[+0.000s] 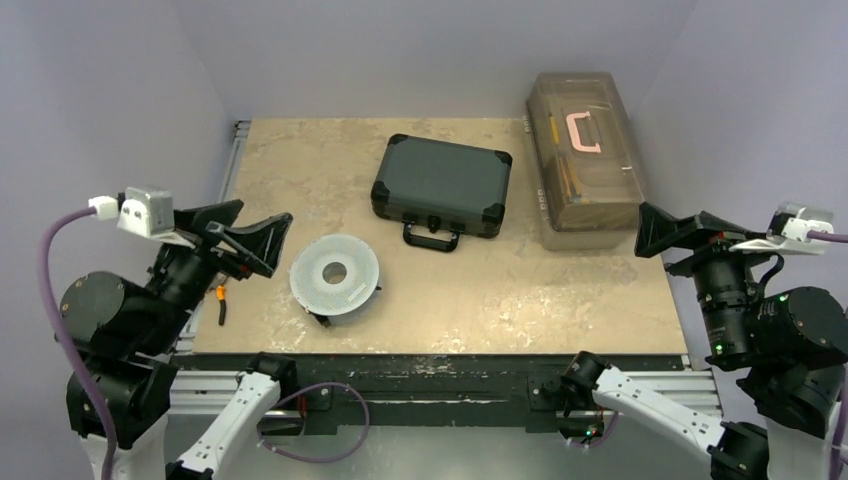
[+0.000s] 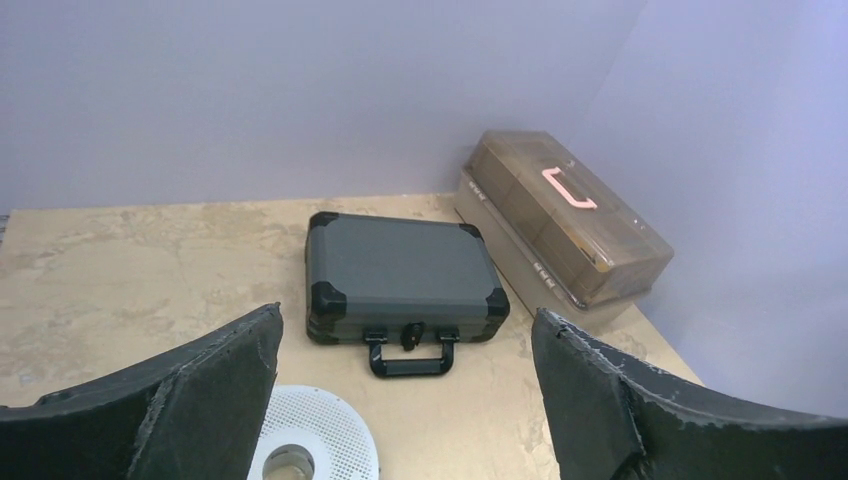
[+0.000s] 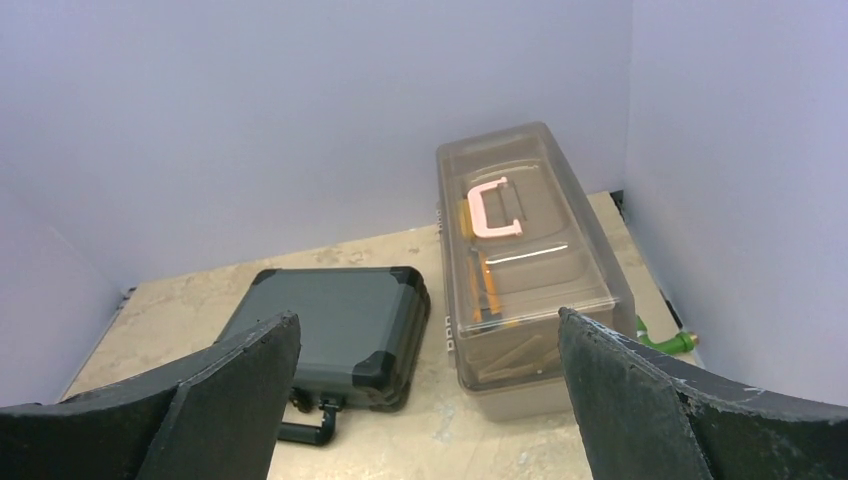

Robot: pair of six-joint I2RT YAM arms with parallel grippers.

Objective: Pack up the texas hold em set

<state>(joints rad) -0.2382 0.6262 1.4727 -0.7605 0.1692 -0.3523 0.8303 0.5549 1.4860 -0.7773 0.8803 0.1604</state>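
Note:
The texas hold em set (image 1: 440, 185) is a small black briefcase lying flat and closed at the middle back of the table, its handle (image 1: 432, 238) toward the arms. No chips, cards or buttons show. The left wrist view shows the case (image 2: 395, 265) ahead with its lid down, and in the right wrist view it (image 3: 320, 320) lies to the left. My left gripper (image 1: 265, 212) hovers open at the table's left edge, well clear of the case. My right gripper (image 1: 640, 230) hangs open at the right edge. Both the left gripper (image 2: 405, 312) and the right gripper (image 3: 428, 315) hold nothing.
A translucent brown toolbox (image 1: 585, 160) with a pink handle stands right of the case, close beside it. A grey-white perforated disc (image 1: 335, 273) with a centre hole lies front left. A small orange-and-black item (image 1: 220, 300) sits at the left edge. Purple walls enclose the table.

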